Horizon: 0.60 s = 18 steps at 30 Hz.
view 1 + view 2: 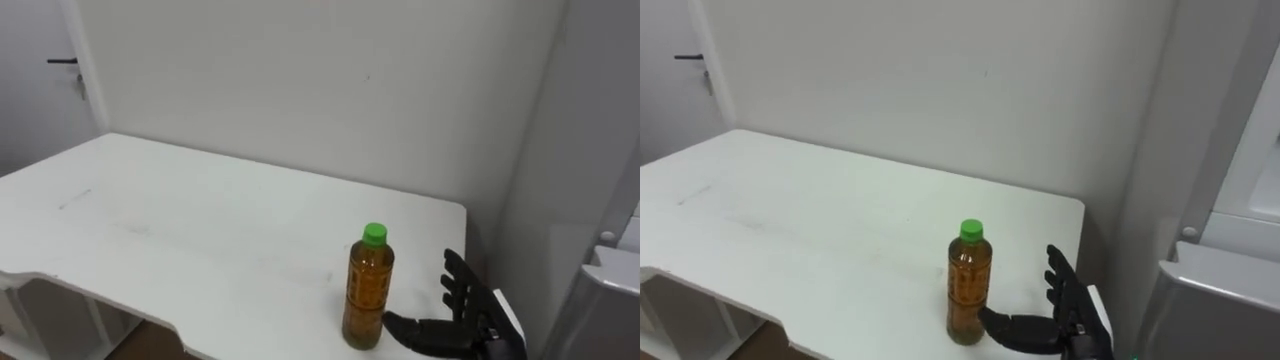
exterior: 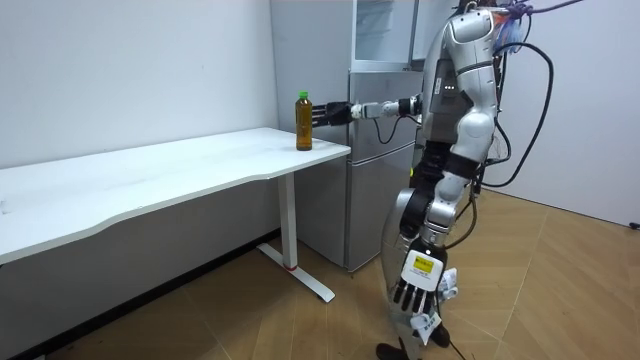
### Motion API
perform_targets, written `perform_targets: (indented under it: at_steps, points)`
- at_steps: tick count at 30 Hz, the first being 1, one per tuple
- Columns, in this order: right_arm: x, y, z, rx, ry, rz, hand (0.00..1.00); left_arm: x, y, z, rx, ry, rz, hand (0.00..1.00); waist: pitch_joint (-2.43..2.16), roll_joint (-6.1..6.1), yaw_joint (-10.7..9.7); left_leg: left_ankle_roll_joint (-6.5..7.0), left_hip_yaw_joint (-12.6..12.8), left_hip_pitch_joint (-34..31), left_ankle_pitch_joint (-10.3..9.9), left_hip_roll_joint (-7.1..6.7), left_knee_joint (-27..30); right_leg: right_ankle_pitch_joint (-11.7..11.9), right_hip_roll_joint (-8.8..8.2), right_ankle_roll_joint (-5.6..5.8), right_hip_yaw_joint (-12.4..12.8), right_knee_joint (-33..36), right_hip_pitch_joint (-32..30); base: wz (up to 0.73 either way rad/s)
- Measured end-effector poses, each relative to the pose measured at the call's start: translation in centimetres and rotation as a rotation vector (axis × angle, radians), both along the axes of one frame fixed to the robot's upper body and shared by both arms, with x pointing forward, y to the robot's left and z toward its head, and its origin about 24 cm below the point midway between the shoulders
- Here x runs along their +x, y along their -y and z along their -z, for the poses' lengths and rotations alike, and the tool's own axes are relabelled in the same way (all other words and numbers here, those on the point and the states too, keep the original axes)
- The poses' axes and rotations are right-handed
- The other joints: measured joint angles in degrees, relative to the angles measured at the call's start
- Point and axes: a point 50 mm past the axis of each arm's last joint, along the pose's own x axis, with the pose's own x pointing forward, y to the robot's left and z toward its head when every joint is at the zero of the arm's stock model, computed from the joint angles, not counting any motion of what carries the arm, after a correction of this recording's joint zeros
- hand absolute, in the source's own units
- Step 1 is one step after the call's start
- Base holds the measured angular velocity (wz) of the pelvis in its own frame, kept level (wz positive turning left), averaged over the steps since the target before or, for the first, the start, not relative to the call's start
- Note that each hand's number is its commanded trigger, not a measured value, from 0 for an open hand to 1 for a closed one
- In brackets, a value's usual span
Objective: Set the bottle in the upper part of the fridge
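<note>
An amber bottle with a green cap stands upright near the right end of the white table. My right hand is just to its right, open, fingers spread and pointing level, with the thumb reaching to the bottle's lower part. No finger curls around the bottle. In the room view the bottle stands at the table's corner, my right hand is stretched out to it, and my left hand hangs open at my side. I stand beside the grey fridge.
The fridge stands right of the table's end, with a narrow gap between them. Its upper part stands open. A white wall runs behind the table, and a door with a dark handle is at the far left.
</note>
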Motion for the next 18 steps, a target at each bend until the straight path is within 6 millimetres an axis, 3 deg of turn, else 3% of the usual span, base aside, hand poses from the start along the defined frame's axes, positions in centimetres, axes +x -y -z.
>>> perform_targets:
  at_steps: [5,13,18]
  points:
    - [1.3,-0.8,0.4,-0.042,-0.046,-0.017,0.00,0.5,0.0,-0.1,0.003,0.012,0.006,0.00,-0.03,-0.02,1.54,0.04,-0.03,-0.98,0.04,0.03,-0.06,0.02,-0.11,0.05,-0.42,0.10,-0.65,0.04]
    - [1.3,-2.9,0.9,-0.080,-0.087,-0.089,0.00,-0.1,0.6,-0.1,-0.005,-0.022,0.047,0.00,-0.15,-0.02,3.23,0.48,-0.95,-1.48,0.61,-0.90,-0.03,0.12,-0.39,0.35,-1.28,0.16,-0.99,0.07]
    - [1.3,-2.3,1.8,-0.104,-0.128,-0.054,0.00,0.2,0.5,-0.2,-0.003,-0.014,0.050,0.00,-0.16,-0.07,4.61,0.81,-1.88,-1.96,0.84,-1.06,0.01,0.32,-0.59,0.70,-1.42,0.17,-1.13,0.06]
